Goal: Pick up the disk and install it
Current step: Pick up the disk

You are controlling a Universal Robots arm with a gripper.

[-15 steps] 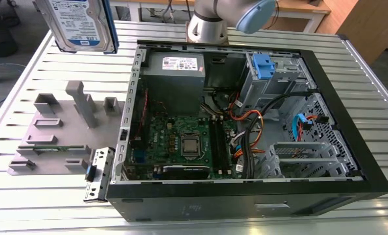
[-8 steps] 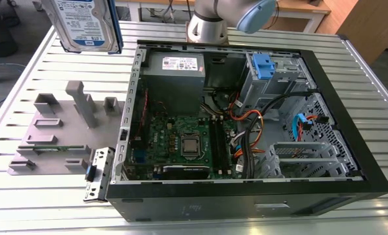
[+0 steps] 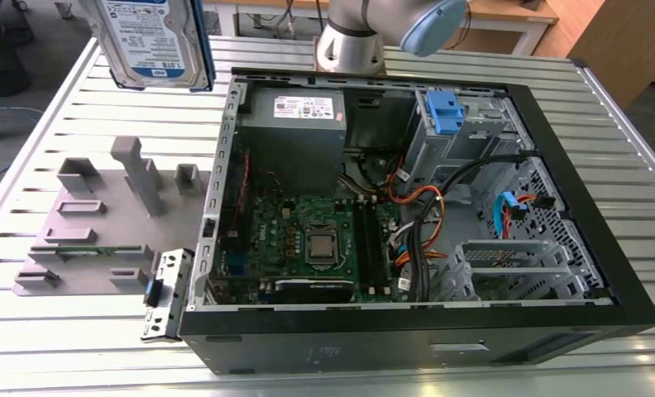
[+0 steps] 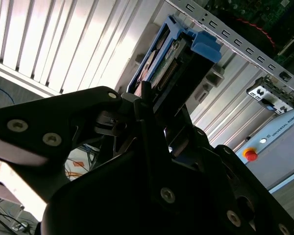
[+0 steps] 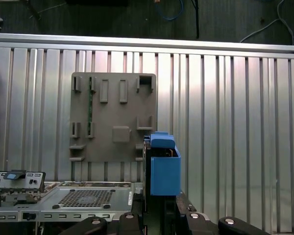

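- Disk (image 3: 151,41) hangs in the exterior view's upper left corner. It stands upright with its blue-and-white label towards the camera, clear of the slatted table (image 3: 40,149) below it.
- In the first wrist view the disk (image 5: 164,166) shows edge-on, with its blue rail (image 5: 165,174) rising out of the gripper (image 5: 159,208). In the second wrist view the disk (image 4: 171,63) points away from the black fingers (image 4: 88,112).
- The gripper (image 4: 157,105) is closed on one end of the disk, jaws tight against its sides, and holds nothing else.
- Below the disk, the grey fixture plate (image 3: 96,223) with its upright slots lies on the table at the exterior view's left. It also appears behind the disk in the first wrist view (image 5: 112,117).
- Further towards the exterior view's right lies the open computer case (image 3: 416,207). The grey power-supply box (image 3: 294,107) sits near its upper left and a drive cage (image 3: 466,124) with a blue latch (image 3: 443,112) at its upper right. The arm (image 3: 360,33) stands behind the case.
- Judging by this, the pick-up is done and the carry to the case is in hand. The disk is well apart from any bay, so the install is not yet begun.
- I judge that seating it calls for turning the disk so its rails line up with the bay's guides. It also has to clear the cable bundle (image 3: 416,215) in the middle of the case.
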